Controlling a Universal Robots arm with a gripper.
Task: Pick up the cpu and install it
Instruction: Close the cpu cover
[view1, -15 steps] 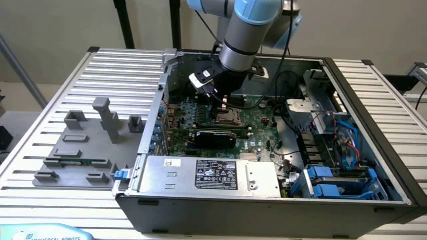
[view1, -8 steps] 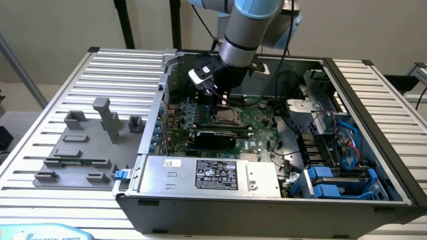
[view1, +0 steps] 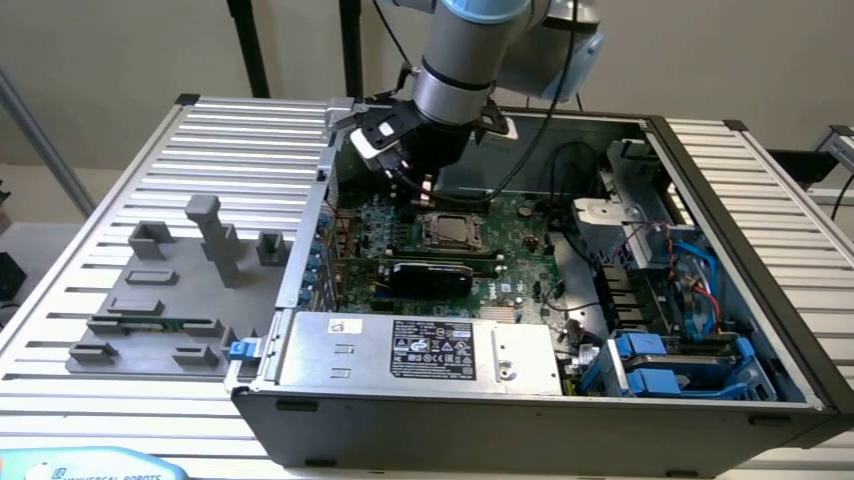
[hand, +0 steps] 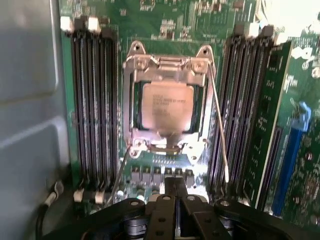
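One cpu (hand: 166, 106) lies flat in the metal socket frame (hand: 167, 64) on the green motherboard (hand: 165, 25), inside the open computer case (view1: 534, 425). The gripper (hand: 176, 183) hangs above the board near it, black fingers (hand: 170, 188) pressed together, pinching nothing. Memory slots (hand: 92, 100) flank the socket.

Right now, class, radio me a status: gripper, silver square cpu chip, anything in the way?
Gripper shut, empty. Silver-white square cpu lies in steel socket frame. Thin wire lever beside the frame.
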